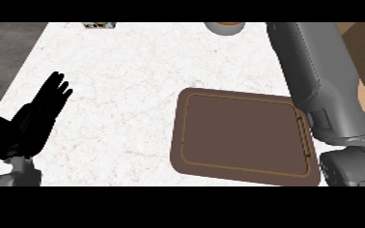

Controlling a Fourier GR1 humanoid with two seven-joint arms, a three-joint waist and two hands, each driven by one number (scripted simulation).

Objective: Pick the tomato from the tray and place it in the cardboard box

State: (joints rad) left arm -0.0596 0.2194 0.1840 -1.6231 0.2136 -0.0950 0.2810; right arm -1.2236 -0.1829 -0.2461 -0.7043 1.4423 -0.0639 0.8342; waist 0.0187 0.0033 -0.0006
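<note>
Tomato is nowhere I can see; the tray (242, 135) right of my open left hand (43, 111) lies bare, so I risk misjudging the drop.

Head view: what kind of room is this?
Probably a kitchen. There is a white marble-look counter, a brown tray lying on it, and what looks like a bowl at the far edge.

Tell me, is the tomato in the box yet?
I can't tell. The brown tray has no tomato on it, so picking up looks done. The right forearm stretches past the tan thing at the top right corner, its hand out of sight. The left hand rests open. The tomato is not visible, so placing it is unconfirmed.
</note>
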